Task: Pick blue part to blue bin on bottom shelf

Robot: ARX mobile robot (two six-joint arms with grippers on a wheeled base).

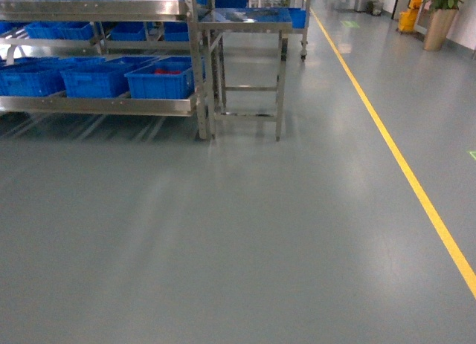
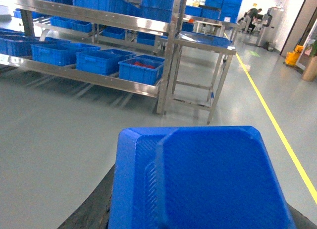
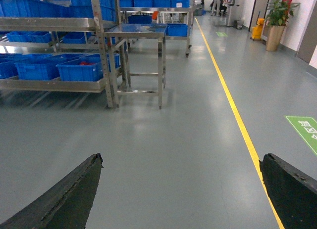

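A blue part (image 2: 208,184), a moulded plastic piece with a smooth face, fills the lower half of the left wrist view. My left gripper (image 2: 198,224) is shut on it, and only a dark finger (image 2: 91,211) shows beside it. The bottom shelf (image 1: 97,105) of the steel rack lies far ahead on the left and carries several blue bins. The nearest blue bin (image 1: 160,82) has red pieces inside and also shows in the left wrist view (image 2: 140,70). My right gripper (image 3: 181,189) is open over bare floor, holding nothing. Neither gripper shows in the head view.
A small steel table (image 1: 245,21) stands right of the rack's corner post (image 1: 199,69). A yellow floor line (image 1: 401,166) runs along the right. A potted plant (image 1: 439,24) and a yellow mop bucket (image 1: 409,18) stand far back. Grey floor stretches between me and the rack.
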